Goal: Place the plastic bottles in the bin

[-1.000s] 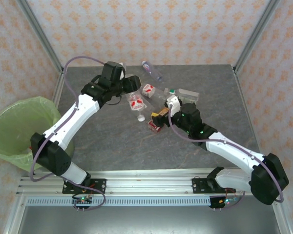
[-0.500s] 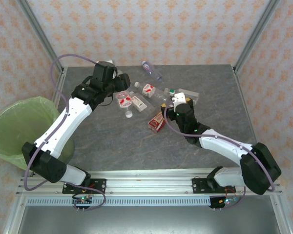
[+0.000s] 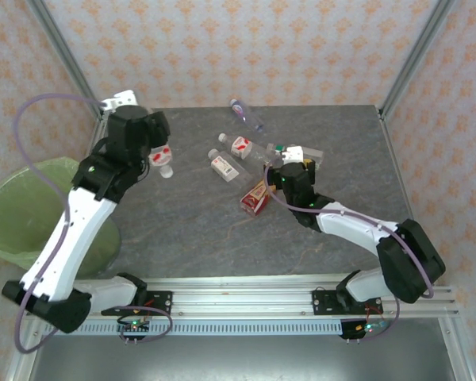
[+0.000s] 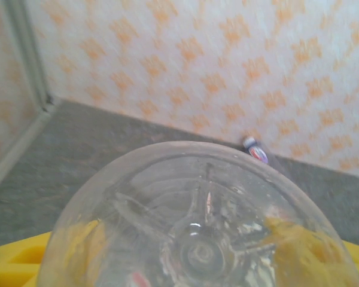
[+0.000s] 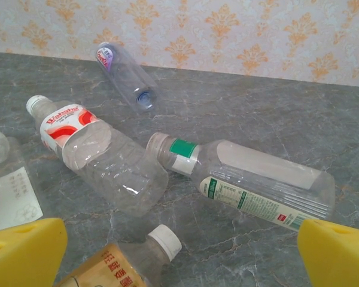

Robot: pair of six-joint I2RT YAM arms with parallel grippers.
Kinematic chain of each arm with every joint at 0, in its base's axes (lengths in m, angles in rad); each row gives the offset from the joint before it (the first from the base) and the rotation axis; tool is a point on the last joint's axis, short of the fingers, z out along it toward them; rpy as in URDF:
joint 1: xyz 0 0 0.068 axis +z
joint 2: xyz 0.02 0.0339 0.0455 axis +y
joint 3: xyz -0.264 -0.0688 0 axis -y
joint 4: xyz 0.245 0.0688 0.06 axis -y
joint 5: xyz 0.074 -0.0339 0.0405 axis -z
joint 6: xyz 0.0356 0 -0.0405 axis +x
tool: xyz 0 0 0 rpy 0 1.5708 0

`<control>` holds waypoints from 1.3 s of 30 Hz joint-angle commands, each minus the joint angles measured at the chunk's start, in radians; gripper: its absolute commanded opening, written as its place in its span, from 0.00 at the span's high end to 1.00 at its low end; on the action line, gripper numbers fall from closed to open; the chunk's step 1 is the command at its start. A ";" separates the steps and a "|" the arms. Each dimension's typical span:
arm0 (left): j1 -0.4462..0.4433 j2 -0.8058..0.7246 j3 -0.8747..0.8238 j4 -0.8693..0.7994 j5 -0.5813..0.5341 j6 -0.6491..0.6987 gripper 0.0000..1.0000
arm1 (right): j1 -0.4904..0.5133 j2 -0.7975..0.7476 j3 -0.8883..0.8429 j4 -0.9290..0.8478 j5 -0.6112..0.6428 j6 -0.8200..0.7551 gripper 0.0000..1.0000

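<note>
We pinch a bottle (image 3: 163, 159) in the left claw (image 3: 154, 151) near the desk's (image 3: 190, 230) far-left corner, right claw (image 3: 293, 155) spread wide; letting go before the bin (image 3: 16, 198) beyond the left edge would drop it outside.

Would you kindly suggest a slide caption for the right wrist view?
Open right gripper facing the red-white bottle, green-label bottle and orange-label bottle lying on the grey table.

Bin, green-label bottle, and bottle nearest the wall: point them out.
bin (image 3: 32, 171), top external view, liner rim
green-label bottle (image 5: 257, 174), right wrist view, clear body
bottle nearest the wall (image 5: 127, 76), right wrist view, mid-body
</note>
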State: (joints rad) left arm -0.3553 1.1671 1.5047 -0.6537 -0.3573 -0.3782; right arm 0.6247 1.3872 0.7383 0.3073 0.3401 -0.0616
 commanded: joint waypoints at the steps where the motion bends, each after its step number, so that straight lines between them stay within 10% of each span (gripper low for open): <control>1: 0.017 -0.112 -0.023 0.094 -0.155 0.055 0.34 | -0.008 0.014 0.047 0.010 -0.006 0.029 0.01; 25: 0.072 -0.412 -0.078 0.242 -0.667 0.259 0.34 | -0.020 0.059 0.073 0.000 -0.039 0.015 0.01; 39: 0.312 -0.472 -0.235 0.033 -0.694 -0.006 0.32 | -0.020 0.037 0.049 -0.005 -0.053 -0.006 0.01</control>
State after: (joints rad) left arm -0.0731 0.7116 1.2919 -0.5358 -1.0550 -0.2665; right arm 0.6094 1.4429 0.7841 0.3069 0.2878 -0.0559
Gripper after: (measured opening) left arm 0.680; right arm 0.992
